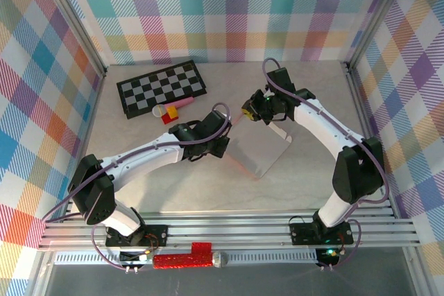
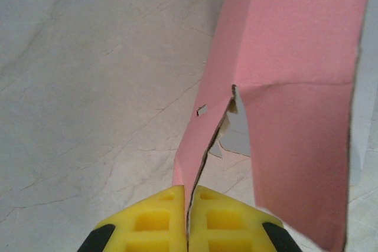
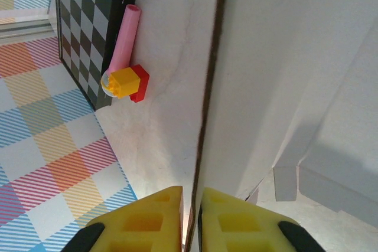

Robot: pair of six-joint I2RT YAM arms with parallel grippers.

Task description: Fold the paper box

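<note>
The pale table [image 1: 173,192] carries the paper box [image 1: 262,152] just right of centre. It is a thin creased card sheet, salmon-pink on one face and grey-white on the other, with a ragged cut between two flaps. The left end effector [image 2: 188,219] is clenched on its left edge, and the right end effector [image 3: 190,216] is part open around its far edge.

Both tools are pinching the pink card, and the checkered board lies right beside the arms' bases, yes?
No: the top view shows the checkered board far back on the left, nowhere near them. The left tool does pinch the pink card, but the right tool is part open around its edge.
</note>
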